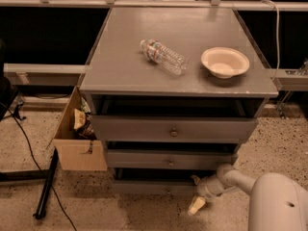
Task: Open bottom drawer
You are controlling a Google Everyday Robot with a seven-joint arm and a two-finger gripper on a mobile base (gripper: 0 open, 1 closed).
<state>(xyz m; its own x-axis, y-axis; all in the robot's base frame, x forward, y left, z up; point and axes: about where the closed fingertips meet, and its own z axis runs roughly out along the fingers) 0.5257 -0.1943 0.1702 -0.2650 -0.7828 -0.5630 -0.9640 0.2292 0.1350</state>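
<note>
The bottom drawer (154, 187) is the lowest, slimmest grey front of the three-drawer cabinet, with a small round knob (168, 191) at its centre. It stands slightly out from the cabinet, with a dark gap above it. My gripper (196, 196) sits at floor level by the drawer's right end, on the white arm (269, 201) that comes in from the lower right. One pale fingertip (196, 206) points down at the floor.
The top drawer (173, 129) and middle drawer (168, 159) also stand partly out. A plastic bottle (163, 57) lies on the cabinet top beside a white bowl (224, 62). A cardboard box (77, 134) stands at the cabinet's left, with a black stand leg (45, 184) and cables on the floor.
</note>
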